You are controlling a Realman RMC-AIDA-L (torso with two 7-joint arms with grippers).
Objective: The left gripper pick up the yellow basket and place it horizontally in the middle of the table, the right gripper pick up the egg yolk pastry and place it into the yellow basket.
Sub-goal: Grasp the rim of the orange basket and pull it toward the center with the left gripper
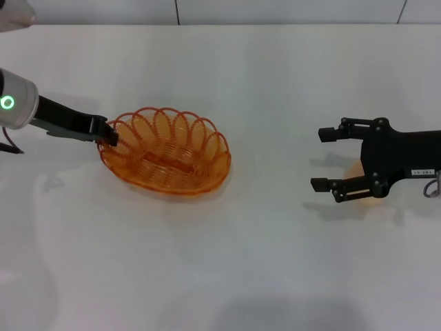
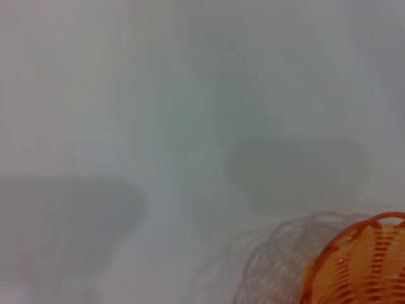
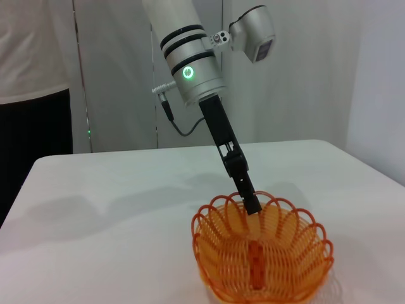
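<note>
**Left Gripper Closing on Basket Rim; Right Gripper Spread Above Pastry**

While my two arms occupy opposite sides of the workspace, the table (image 1: 227,276) forms the largest element: a plain white top that carries everything else in the head view.

The orange basket (image 1: 165,152) comes next in size. It rests on the table, left of centre, base down and mouth up, with its long axis running roughly across the view. My right wrist camera shows the same basket (image 3: 261,253) from the opposite side, with its looped rim and woven base clearly visible. My left wrist camera catches only one edge of it (image 2: 364,266) against the white surface.

My left arm (image 3: 190,63) reaches down at a slant from the left side. My left gripper (image 1: 107,132) sits at the basket's left rim, closing on one of the wire loops. The right wrist view confirms this: the gripper tip (image 3: 252,204) meets the far rim of the basket there.

My right gripper (image 1: 329,158) hovers on the right side of the table, well apart from the basket. Its fingers are spread wide, pointing toward the basket, and nothing lies between them.

The egg yolk pastry (image 1: 355,169) is the smallest item. It lies on the table beneath the right gripper's body, mostly hidden by it, with only a pale peach patch showing between the fingers and the palm.
</note>
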